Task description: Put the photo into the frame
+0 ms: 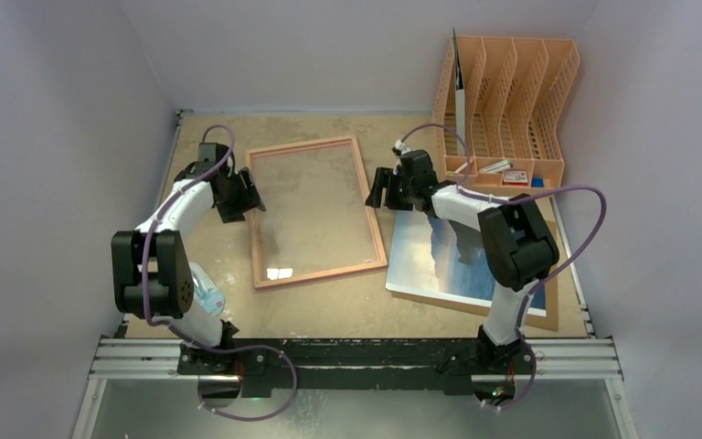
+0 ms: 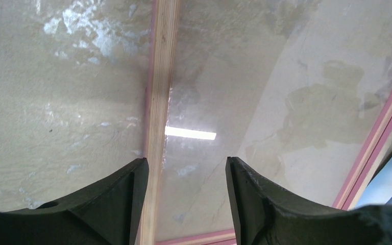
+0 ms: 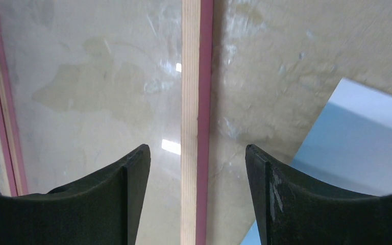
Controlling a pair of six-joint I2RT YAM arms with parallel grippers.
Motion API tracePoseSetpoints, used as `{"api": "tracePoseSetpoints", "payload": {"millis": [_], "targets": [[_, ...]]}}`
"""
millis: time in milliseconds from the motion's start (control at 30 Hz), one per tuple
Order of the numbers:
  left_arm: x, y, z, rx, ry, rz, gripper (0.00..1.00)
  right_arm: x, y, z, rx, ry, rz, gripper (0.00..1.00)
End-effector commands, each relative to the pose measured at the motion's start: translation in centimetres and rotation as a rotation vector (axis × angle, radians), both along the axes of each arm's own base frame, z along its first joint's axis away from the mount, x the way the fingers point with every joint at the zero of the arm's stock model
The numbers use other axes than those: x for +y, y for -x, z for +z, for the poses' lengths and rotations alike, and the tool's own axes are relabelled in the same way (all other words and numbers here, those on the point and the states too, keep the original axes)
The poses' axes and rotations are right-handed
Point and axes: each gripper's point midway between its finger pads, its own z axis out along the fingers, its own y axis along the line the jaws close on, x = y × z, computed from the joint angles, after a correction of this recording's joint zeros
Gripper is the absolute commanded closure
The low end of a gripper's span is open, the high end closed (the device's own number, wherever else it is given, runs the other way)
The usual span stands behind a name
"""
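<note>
Frame (image 1: 302,144): flat, wood back up, long axis running away from the arm bases. The left gripper (image 1: 254,197) and right gripper (image 1: 375,189) stand open astride its 2 long rails, holding nothing. Photo (image 1: 425,261): face up just right of the frame, at an angle to it, not yet inserted; the next move likely needs both rails gripped and the frame lifted.

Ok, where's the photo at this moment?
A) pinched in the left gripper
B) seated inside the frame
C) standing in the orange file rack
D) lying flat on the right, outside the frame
D: the photo lies flat to the right of the frame, fully outside it, and only bare table shows through the frame's pane.
</note>
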Motion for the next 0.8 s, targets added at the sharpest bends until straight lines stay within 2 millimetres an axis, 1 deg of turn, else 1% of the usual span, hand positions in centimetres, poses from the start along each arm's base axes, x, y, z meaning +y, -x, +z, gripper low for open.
{"api": "tracePoseSetpoints", "payload": {"millis": [0,33,100,167,333,467,633,700,767], "targets": [[0.4,1.4,-0.4,-0.002,-0.008,0.035,0.4,1.0,2.2,0.8,-0.004,-0.034,0.067,0.29],[0.4,1.7,-1.1,0.007,-0.009,0.041,0.4,1.5,3.0,0.8,0.005,-0.047,0.095,0.29],[0.9,1.9,-2.0,0.026,-0.026,0.066,0.41,1.9,3.9,0.5,0.026,-0.057,0.111,0.29],[0.9,1.8,-2.7,0.036,-0.024,0.074,0.42,2.1,4.6,0.3,0.037,-0.063,0.117,0.29],[0.3,1.0,-3.6,0.035,0.01,0.074,0.42,2.4,5.7,-0.6,0.071,-0.074,0.13,0.29],[-0.5,0.0,-3.6,0.026,0.055,0.07,0.43,4.0,6.7,-0.3,0.092,-0.13,0.186,0.32],[-0.7,-2.0,-3.3,0.011,0.069,0.071,0.43,5.8,6.7,0.4,0.1,-0.193,0.216,0.35],[-0.3,-2.6,-3.2,0.01,0.05,0.082,0.44,6.5,6.5,0.7,0.102,-0.22,0.223,0.36],[0.5,-3.1,-3.2,0.006,0.014,0.106,0.44,7.5,6.4,0.9,0.103,-0.242,0.23,0.37]]}}
